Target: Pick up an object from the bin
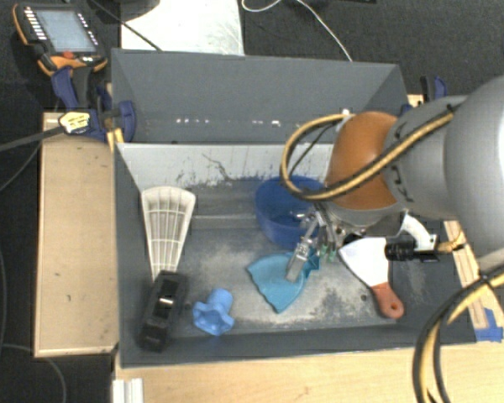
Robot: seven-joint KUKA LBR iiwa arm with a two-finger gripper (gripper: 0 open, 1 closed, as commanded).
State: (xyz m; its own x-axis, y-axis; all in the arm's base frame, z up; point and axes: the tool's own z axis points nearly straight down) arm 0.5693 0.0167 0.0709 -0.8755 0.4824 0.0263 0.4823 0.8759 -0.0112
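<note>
The claw [305,257] sat at the blue sheet's [273,285] 1 o'clock corner, with a blue bowl [273,214] at its 10 o'clock. Whether it was open or closed could not be told.

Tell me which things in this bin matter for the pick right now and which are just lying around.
In play: pincer; light blue flat piece at its tip.

Lying about: blue bowl; white spatula; white ribbed fan; black block; small blue toy.
</note>
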